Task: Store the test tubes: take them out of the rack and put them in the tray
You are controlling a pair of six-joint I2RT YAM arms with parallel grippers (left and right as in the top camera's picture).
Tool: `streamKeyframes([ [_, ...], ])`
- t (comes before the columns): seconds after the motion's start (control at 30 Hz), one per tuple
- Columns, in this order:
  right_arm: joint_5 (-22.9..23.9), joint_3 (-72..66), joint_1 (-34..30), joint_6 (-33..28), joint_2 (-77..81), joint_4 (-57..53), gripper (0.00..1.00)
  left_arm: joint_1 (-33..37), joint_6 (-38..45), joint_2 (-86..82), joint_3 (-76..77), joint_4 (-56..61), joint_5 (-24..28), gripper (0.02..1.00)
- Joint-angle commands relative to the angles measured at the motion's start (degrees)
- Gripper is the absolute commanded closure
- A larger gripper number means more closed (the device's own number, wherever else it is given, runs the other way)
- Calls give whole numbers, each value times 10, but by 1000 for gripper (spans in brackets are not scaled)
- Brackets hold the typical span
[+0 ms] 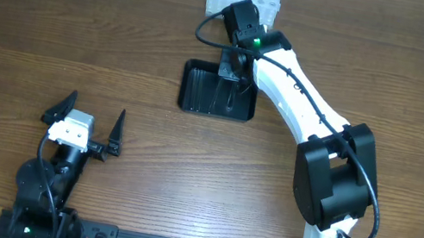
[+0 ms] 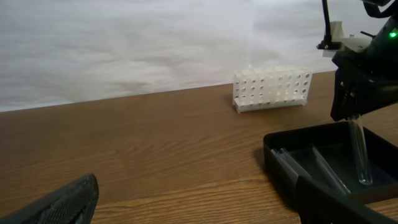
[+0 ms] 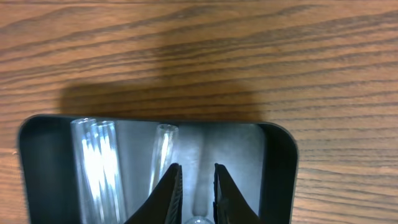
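Observation:
The white test tube rack [image 1: 242,0] stands at the table's far side, and I cannot tell whether any tubes are in it. Just in front of it lies the black tray [image 1: 194,98]. My right gripper [image 1: 234,66] hangs over the tray, shut on a clear test tube [image 2: 358,152] held upright with its round tip down inside the tray [image 2: 280,149]. In the right wrist view that tube's round end [image 3: 198,219] shows between the fingers [image 3: 172,186]. Other tubes [image 3: 99,165] lie flat in the tray [image 3: 277,168]. My left gripper [image 1: 92,129] is open, raised near its base, with nothing in it.
The wooden table surface stretches bare between the left gripper and the tray. A white wall stands behind the rack [image 2: 272,89] in the left wrist view.

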Motion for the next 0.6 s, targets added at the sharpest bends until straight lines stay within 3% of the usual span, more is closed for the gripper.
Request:
streamKeyframes([
  [0.03,21,-12,-2,13,2,3,877,-2,8,-4,-3,0,5,18],
  [0.33,20,-18,-3,17,21,12,831,-2,8,-4,-3,0,5,20],
  [0.6,18,-18,-3,16,23,18,704,-2,8,-4,-3,0,5,18],
])
